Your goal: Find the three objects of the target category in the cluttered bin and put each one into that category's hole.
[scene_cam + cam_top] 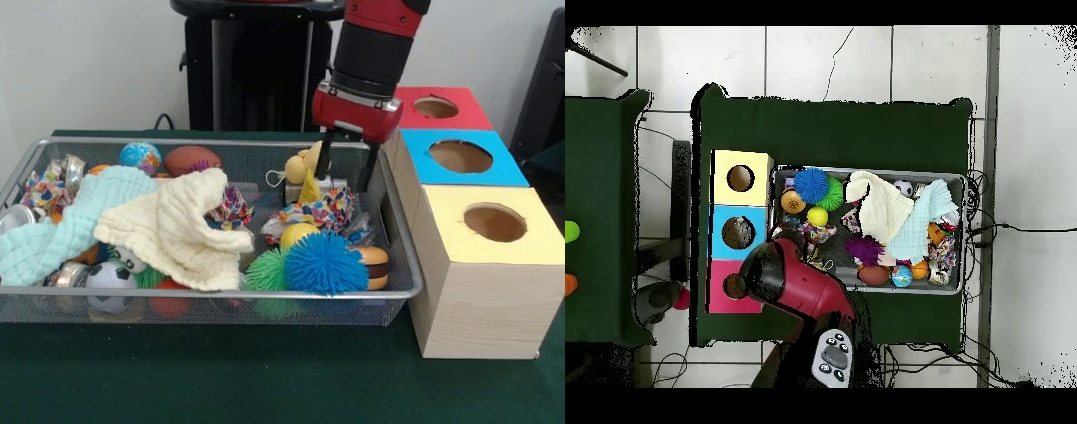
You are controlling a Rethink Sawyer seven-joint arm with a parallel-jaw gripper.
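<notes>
The silver wire-mesh bin [212, 291] stands on the green table, full of toys and cloths; it also shows in the overhead view [875, 171]. I see a crumpled see-through plastic bottle in the front view, just right of the flowered cloth under my gripper; the clutter may hide others. My gripper [346, 168] hangs open over the bin's far right corner, just above a yellow plush toy [307, 168], holding nothing. In the overhead view the arm hides it. The red-faced box's round hole [436, 107] is just right of the gripper, beyond the bin's end; in the overhead view the hole [733, 287] is partly under the arm.
A blue-faced box [461, 156] and a yellow-faced box [494, 223] stand in line with the red one. A cream cloth [181, 225] and a pale blue cloth [71, 221] cover the bin's middle and left. Spiky balls [325, 262] lie front right, metal cans [18, 216] at left.
</notes>
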